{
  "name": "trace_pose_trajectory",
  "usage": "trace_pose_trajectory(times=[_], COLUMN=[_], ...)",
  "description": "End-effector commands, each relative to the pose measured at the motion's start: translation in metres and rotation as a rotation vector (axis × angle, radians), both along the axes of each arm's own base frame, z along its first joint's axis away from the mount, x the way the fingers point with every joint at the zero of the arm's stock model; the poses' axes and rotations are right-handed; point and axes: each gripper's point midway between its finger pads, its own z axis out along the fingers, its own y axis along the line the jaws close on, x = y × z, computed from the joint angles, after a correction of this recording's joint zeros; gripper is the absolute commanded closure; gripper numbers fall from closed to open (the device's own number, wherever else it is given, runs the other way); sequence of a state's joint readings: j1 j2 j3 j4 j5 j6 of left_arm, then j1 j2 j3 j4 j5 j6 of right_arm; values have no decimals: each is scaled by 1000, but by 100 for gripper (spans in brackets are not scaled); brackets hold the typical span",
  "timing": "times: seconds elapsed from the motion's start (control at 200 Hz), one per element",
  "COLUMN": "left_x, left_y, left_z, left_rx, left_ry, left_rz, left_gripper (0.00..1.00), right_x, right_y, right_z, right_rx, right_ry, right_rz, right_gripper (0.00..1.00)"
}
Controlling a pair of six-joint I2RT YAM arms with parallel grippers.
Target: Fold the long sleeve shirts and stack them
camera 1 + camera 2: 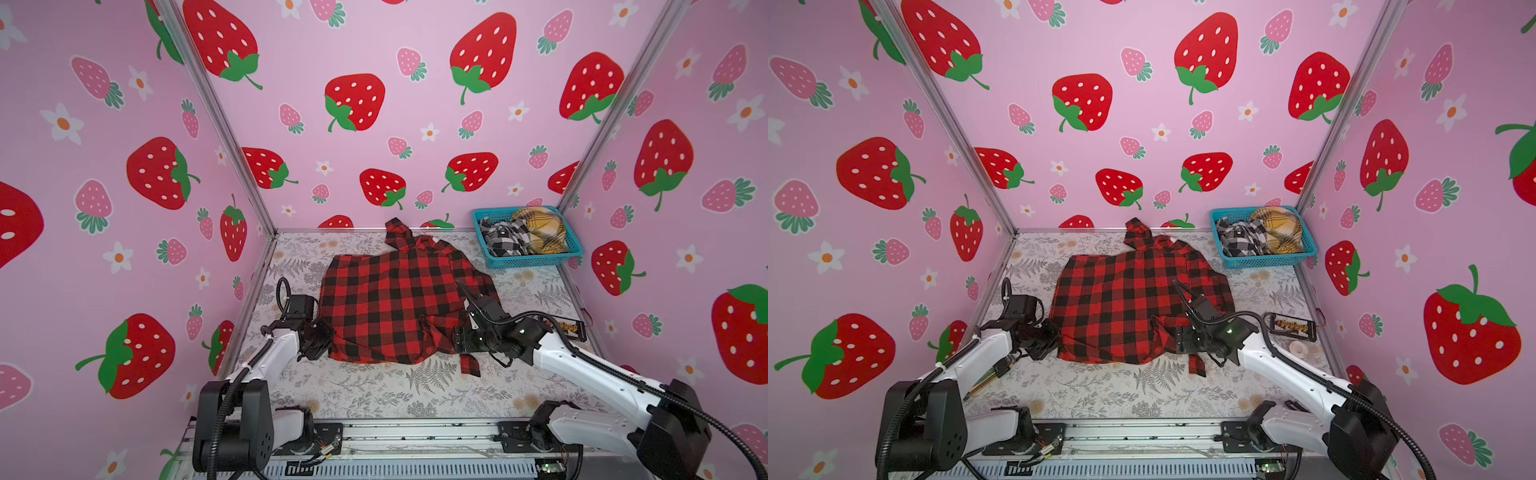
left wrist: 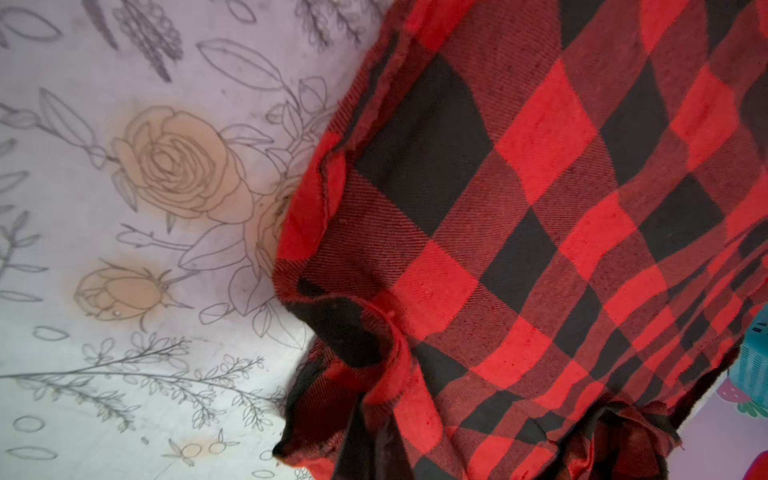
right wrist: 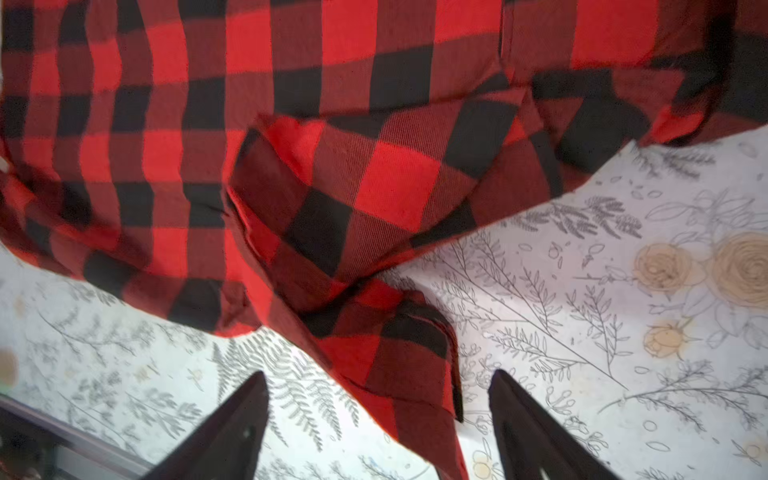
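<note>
1. Red-and-black check shirt (image 1: 395, 303): spread mostly flat mid-counter, plain check side up. One narrow end reaches the far edge and the near hem is rumpled.
2. Its cuff (image 3: 399, 353): a sleeve end folded across the near right part of the shirt, running off the hem onto bare counter.
3. Left tool (image 1: 322, 341): closed, pinching the shirt's near left corner. The left wrist view shows the cloth bunched up there, with the fingers hidden under it.
4. Right tool (image 3: 378, 374): jaws wide apart, gripping nothing. The cuff lies between its two black fingers (image 3: 232, 424), touching neither as far as I can tell.
5. Black-and-white plaid shirt (image 1: 500, 239) and mustard-yellow plaid shirt (image 1: 540, 230): crumpled side by side in the teal mesh basket (image 1: 528, 262), at the counter's far right corner.
6. Counter (image 1: 374, 399): grey floral-print cover with tan roses.
7. Small black board (image 1: 567, 327) with orange parts at the right edge, just beyond the right arm. Its markings are too small to read.
</note>
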State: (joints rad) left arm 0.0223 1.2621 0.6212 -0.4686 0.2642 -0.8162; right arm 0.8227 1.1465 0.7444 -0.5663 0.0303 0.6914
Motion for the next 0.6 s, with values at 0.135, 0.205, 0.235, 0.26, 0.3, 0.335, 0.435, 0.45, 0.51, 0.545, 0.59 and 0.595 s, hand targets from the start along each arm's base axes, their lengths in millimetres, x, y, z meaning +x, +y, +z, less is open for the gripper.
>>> trace_pose_trajectory(times=[0.135,0.205,0.235,0.26,0.3,0.335,0.435,0.45,0.51,0.545,0.59,0.595], left_x=[0,0,0,1,5,9,27,30,49,61,79,81], left_y=[1,2,2,2,2,2,3,4,6,8,10,10], left_z=[0,1,2,3,6,10,34,40,67,86,114,118], left_rx=[-28,-33,-34,-37,-39,-42,-45,-46,-45,-44,-45,-44], left_ry=[-8,-8,-10,-13,-22,-34,-91,-107,-188,-238,-299,-307], left_rz=[24,28,30,34,36,36,40,42,65,76,82,82], left_gripper=[100,100,100,100,100,100,100,100,100,100,100,100], right_x=[-31,-27,-23,-18,-6,6,46,52,72,86,105,108], right_y=[-14,-31,-42,-53,-71,-84,-103,-108,-119,-118,-114,-114], right_z=[-56,-59,-57,-52,-34,-11,80,100,174,213,263,269], right_rx=[-68,-157,-216,-270,-348,-384,-299,-290,-223,-172,-110,-106], right_ry=[151,143,122,94,26,-39,-284,-325,-476,-557,-648,-658], right_rz=[8,-42,-78,-117,-184,-257,-434,-471,-563,-572,-568,-568], right_gripper=[23,50,66,77,90,97,100,100,100,100,100,100])
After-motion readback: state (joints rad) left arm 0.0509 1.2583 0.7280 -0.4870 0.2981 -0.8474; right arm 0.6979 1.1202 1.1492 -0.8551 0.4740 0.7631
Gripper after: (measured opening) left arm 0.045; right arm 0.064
